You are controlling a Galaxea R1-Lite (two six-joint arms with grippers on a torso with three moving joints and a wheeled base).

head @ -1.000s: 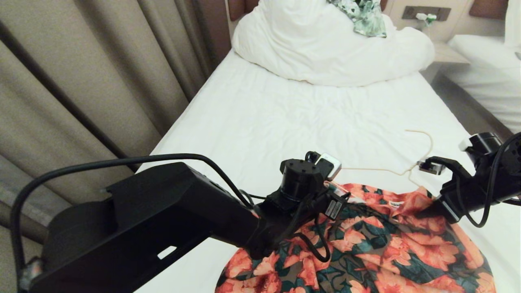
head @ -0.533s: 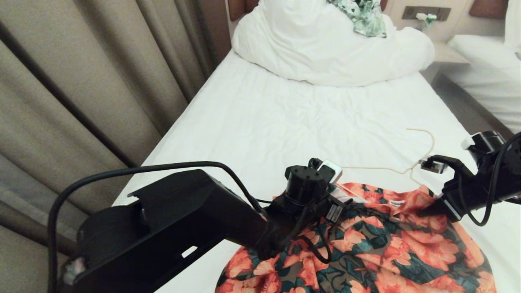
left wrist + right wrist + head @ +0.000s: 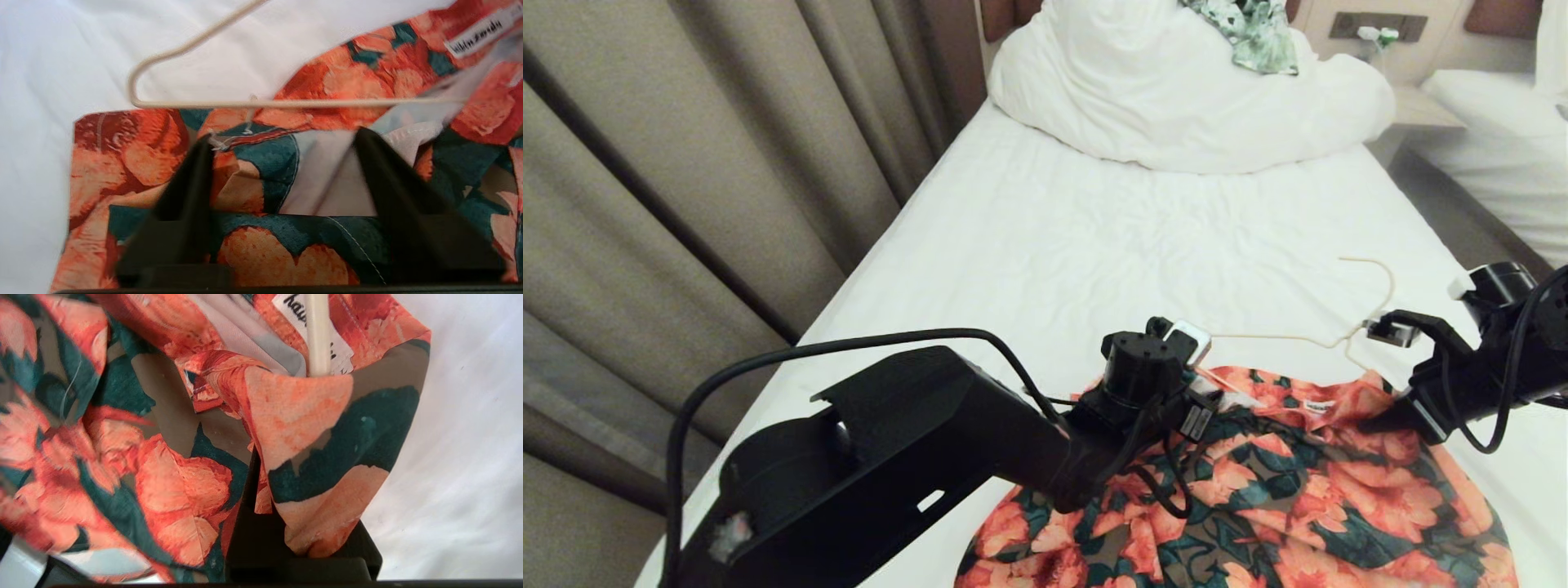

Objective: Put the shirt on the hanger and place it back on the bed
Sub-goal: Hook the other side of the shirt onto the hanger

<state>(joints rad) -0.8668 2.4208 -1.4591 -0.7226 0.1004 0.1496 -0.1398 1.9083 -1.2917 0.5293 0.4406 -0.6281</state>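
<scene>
The flowered shirt (image 3: 1307, 490) lies on the white bed (image 3: 1111, 237), near its foot. The cream wire hanger (image 3: 1282, 338) rests at the collar, its hook (image 3: 1376, 278) pointing up the bed. One end of the hanger (image 3: 286, 104) lies over the shirt's shoulder just beyond my left gripper (image 3: 284, 139). That gripper is open, with its fingers (image 3: 363, 141) straddling a fold of shirt (image 3: 261, 253) by the collar. My right gripper (image 3: 255, 477) is shut on the other side of the collar (image 3: 310, 416), beside the hanger's wire (image 3: 316, 335).
A heaped white duvet (image 3: 1176, 98) fills the head of the bed, with a green-and-white garment (image 3: 1254, 33) on top. Beige curtains (image 3: 686, 163) hang along the left. A second bed (image 3: 1503, 147) and a nightstand (image 3: 1421, 106) stand to the right.
My left arm has pushed further in and lowered onto the shirt's shoulder. The right arm, the shirt and the hanger have stayed put.
</scene>
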